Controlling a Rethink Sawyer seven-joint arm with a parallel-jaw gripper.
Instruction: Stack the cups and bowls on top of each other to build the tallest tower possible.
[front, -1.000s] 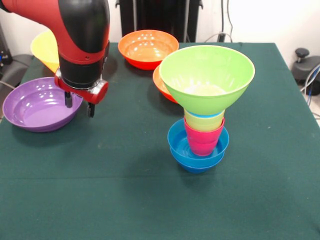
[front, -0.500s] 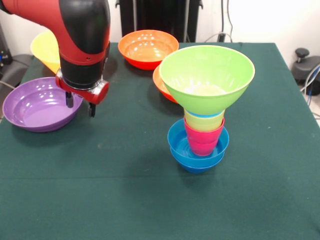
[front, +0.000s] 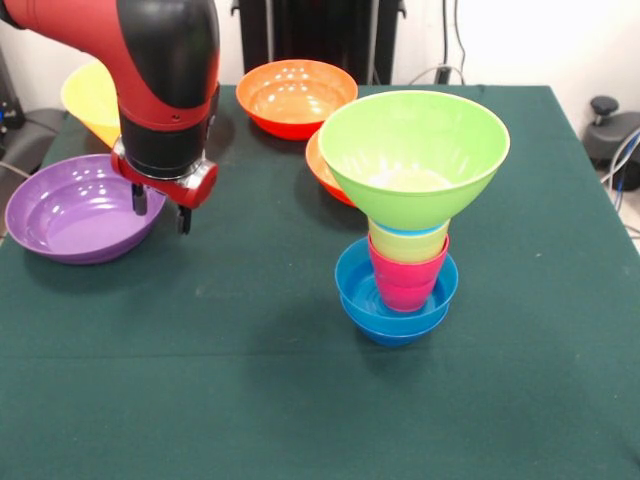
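Your gripper (front: 160, 210) hangs with its two short black fingers spread and pointing straight down, one on each side of the right rim of the purple bowl (front: 75, 210) at the table's left side. Behind the arm you can see part of the large yellow bowl (front: 90, 100), mouth up. Further along the back sits an orange bowl (front: 296, 95), also mouth up, and a second orange bowl (front: 322, 168) shows only as a sliver behind the tower (front: 405, 215). That tower stands well apart from your gripper, near the middle of the green table (front: 200, 380), its long axis upright: two small blue bowls (front: 360, 290) nested at the base, then the pink cup (front: 405, 280), the yellow cup (front: 408, 245) and a thin rim of the light blue cup (front: 408, 230), all opening upward, with the lime green bowl (front: 415, 145) seated on top, its wide mouth facing up.
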